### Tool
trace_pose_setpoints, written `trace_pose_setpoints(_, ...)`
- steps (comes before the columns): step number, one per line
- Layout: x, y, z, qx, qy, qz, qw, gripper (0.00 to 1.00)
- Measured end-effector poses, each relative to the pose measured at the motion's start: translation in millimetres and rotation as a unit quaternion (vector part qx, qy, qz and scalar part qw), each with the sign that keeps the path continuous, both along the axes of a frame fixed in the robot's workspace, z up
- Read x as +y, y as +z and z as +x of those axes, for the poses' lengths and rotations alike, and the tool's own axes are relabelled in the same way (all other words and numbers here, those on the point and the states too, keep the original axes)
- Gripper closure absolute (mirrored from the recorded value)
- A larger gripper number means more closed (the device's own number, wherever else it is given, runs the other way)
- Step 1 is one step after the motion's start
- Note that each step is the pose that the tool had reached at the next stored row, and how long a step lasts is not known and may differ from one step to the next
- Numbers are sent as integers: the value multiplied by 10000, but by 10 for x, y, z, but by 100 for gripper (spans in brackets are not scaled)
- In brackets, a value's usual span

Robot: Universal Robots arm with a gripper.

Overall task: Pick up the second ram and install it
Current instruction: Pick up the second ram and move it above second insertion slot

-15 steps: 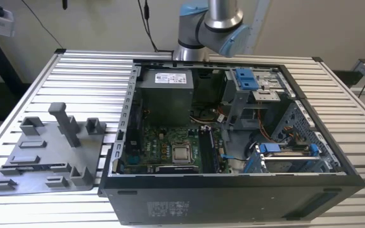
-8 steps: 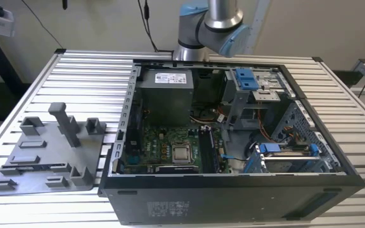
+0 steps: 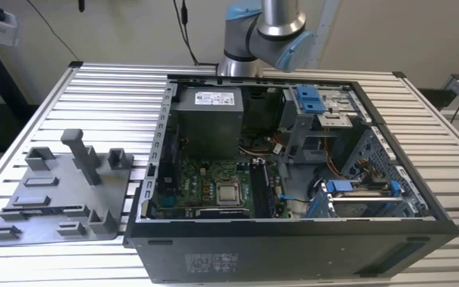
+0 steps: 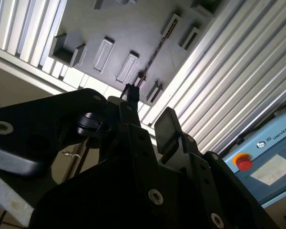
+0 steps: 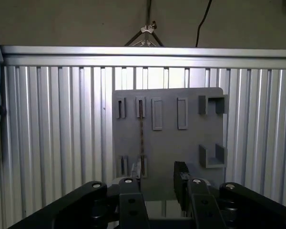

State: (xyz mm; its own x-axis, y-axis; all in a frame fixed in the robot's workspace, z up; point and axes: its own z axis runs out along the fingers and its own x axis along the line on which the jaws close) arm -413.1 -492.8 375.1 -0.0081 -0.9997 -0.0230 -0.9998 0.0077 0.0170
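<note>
Now, on the exterior view's left, the grey tray (image 3: pixel 66 192) lies flat on the slatted metal table (image 3: pixel 110 95), just beside the open computer case (image 3: pixel 293 236). The case's motherboard (image 3: pixel 205 185) faces up, and the arm (image 3: pixel 265 36) rises behind the case.

In both wrist views the gripper (image 5: pixel 157 188) (image 4: pixel 149 105) points at the tray (image 5: pixel 169 143), its two fingers spread apart with nothing between them. The second ram (image 5: pixel 141 138) (image 4: pixel 156 51) stands on edge in a pair of the tray's slots, straight out beyond the fingertips. It is lined up nearer one finger (image 5: pixel 132 195) than the other and is touched by neither. The tray's other pegs and brackets sit on both sides of the ram.
</note>
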Motion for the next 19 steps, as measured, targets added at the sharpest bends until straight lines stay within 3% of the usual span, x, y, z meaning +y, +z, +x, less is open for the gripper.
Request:
trace_pose_setpoints(15, 0, 1, -4, 0, 0, 1, 10000, 58)
trace_pose_setpoints(17, -1, -4, -5, 0, 6, 80, 10000, 58)
trace_pose_setpoints(19, 0, -18, -4, 0, 6, 93, 10000, 58)
